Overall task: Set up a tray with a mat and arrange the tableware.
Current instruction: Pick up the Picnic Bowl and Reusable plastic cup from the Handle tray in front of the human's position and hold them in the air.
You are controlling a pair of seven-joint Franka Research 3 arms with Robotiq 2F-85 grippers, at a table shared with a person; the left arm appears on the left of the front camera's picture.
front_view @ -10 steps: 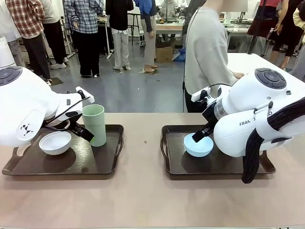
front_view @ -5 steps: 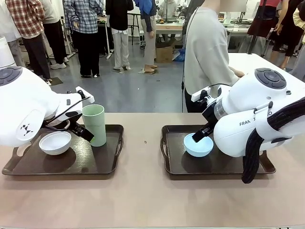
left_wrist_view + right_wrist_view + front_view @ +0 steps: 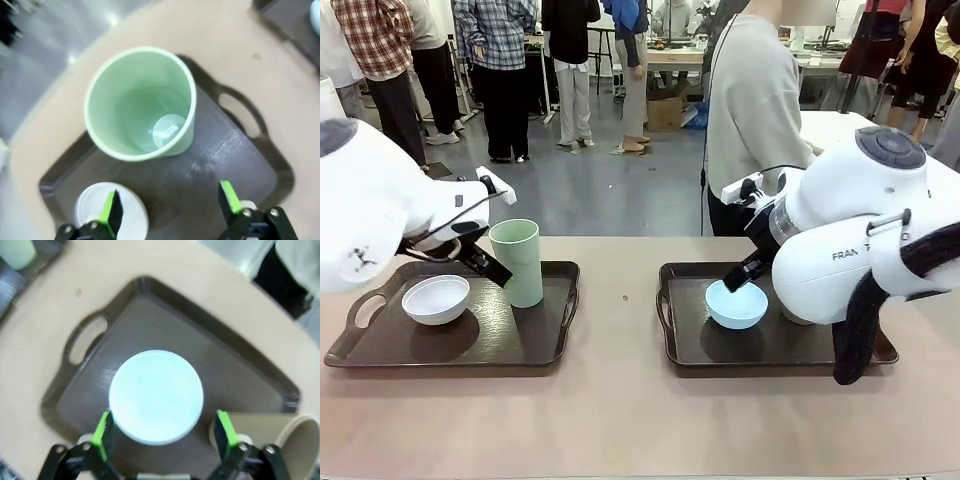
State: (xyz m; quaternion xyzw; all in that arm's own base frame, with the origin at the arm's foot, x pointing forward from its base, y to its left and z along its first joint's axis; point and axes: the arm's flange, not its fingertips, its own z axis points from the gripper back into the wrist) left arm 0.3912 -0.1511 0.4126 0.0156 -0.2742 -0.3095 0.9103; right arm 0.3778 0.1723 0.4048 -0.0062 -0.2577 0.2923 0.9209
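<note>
On the left dark tray (image 3: pixel 450 364) stand a white bowl (image 3: pixel 435 298) and a light green tumbler (image 3: pixel 517 262). My left gripper (image 3: pixel 169 205) hovers open above that tray (image 3: pixel 215 150), the tumbler (image 3: pixel 140 105) ahead of its fingers and the white bowl (image 3: pixel 132 212) by one finger. The right tray (image 3: pixel 770 360) holds a pale blue bowl (image 3: pixel 736 303). Directly over this bowl (image 3: pixel 156 395) my right gripper (image 3: pixel 164 429) hangs open and empty, and a tan tumbler (image 3: pixel 260 427) stands beside one finger. The mat is out of view.
A person (image 3: pixel 760 110) stands at the table's far side behind the right tray. Bare tan tabletop (image 3: pixel 620 300) lies between the two trays and along the front edge. My left arm (image 3: pixel 380 220) and right arm (image 3: pixel 860 230) bulk over the trays' outer ends.
Both arms have risen a little above their trays. Bowls and tumbler stay where they were, and both grippers remain open.
</note>
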